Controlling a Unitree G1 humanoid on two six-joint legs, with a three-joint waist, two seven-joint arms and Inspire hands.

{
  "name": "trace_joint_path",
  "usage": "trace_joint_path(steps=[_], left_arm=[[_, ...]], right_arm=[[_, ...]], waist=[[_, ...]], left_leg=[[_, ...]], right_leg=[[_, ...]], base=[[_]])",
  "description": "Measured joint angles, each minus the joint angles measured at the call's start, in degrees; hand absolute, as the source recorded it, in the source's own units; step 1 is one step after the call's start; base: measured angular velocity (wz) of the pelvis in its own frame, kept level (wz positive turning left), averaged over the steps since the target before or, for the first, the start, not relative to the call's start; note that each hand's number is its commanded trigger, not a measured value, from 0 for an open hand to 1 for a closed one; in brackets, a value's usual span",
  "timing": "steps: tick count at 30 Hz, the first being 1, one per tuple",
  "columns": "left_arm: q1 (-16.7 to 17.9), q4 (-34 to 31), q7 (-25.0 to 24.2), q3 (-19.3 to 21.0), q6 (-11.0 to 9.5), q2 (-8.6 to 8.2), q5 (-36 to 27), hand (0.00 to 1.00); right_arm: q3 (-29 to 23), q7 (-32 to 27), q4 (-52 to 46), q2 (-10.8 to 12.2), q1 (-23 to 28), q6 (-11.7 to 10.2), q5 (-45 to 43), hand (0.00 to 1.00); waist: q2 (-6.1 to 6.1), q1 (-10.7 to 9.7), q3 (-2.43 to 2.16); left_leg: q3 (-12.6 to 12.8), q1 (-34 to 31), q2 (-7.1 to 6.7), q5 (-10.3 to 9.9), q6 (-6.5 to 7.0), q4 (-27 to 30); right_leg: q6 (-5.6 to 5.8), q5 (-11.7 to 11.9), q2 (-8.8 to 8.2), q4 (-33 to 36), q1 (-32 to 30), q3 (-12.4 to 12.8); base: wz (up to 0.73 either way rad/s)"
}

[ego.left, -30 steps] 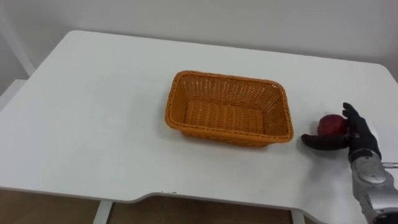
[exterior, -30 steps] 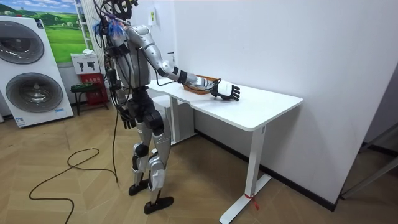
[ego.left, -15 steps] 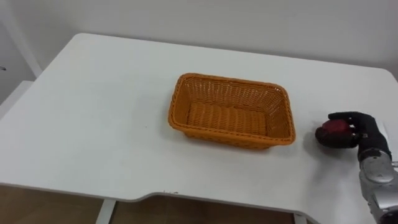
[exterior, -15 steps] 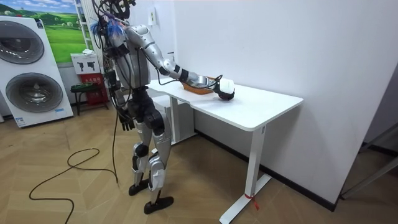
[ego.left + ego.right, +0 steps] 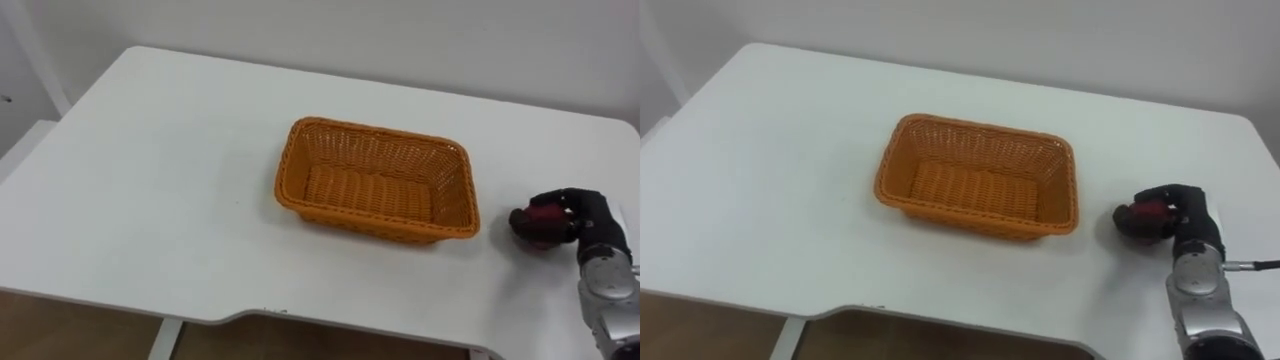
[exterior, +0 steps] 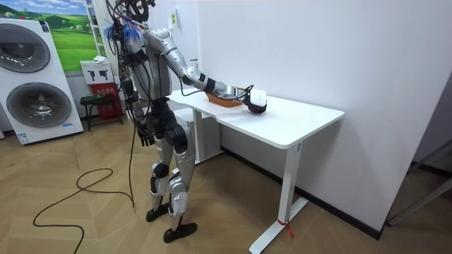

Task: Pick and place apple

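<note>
In the left eye view I see my right hand (image 5: 588, 212) with its fingers curled round the red apple (image 5: 530, 222), low over the white table (image 5: 150, 180) near its right edge, to the right of the orange wicker basket (image 5: 375, 135) and apart from it. The right eye view shows the same clamp on the apple. In the room view the robot stands upright at the table with its right arm stretched over the top beside the basket, the left hand (image 6: 145, 137) hanging by its hip, too small there for me to read, and a white washing machine (image 6: 32, 77) at the room view's left
</note>
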Motion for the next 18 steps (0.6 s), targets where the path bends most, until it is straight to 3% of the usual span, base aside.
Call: trace_joint_path(steps=[7,9,13,18], left_arm=[[0.13,-0.07,0.01,0.06,0.08,-0.07,0.08,0.00],[0.40,-0.46,-0.04,0.09,0.11,-0.05,0.06,0.00],[0.25,-0.66,-0.35,0.04,0.06,0.00,0.05,0.00],[0.31,-0.69,0.04,-0.57,0.01,0.00,0.08,0.00]], right_arm=[[-0.06,-1.64,-2.41,0.22,0.04,0.79,1.43,1.00],[-0.08,-1.87,-4.71,0.25,0.04,1.11,1.31,1.00],[-0.02,-3.52,-12.70,0.29,0.02,0.91,1.40,1.00],[0.77,-5.39,-24.10,0.43,0.27,1.00,1.21,1.00]], waist=[[1.20,0.16,0.45],[1.33,0.01,0.39],[0.99,-0.61,0.16],[0.58,-0.73,0.31]], left_leg=[[0.42,0.56,0.02,0.00,0.00,-0.33],[0.52,0.36,-0.02,0.05,0.08,-0.59],[0.53,-0.23,-0.08,0.40,0.12,-0.52],[0.97,-0.18,0.01,0.41,0.12,-0.62]], right_leg=[[0.01,-0.01,-0.08,0.76,-0.16,0.30],[0.00,-0.04,-0.15,0.86,-0.52,0.38],[-0.03,-0.07,-0.26,1.01,-1.15,0.30],[-0.02,-0.07,-0.18,0.84,-1.27,0.50]], base=[[-0.03],[-0.02],[0.02],[-0.04]])
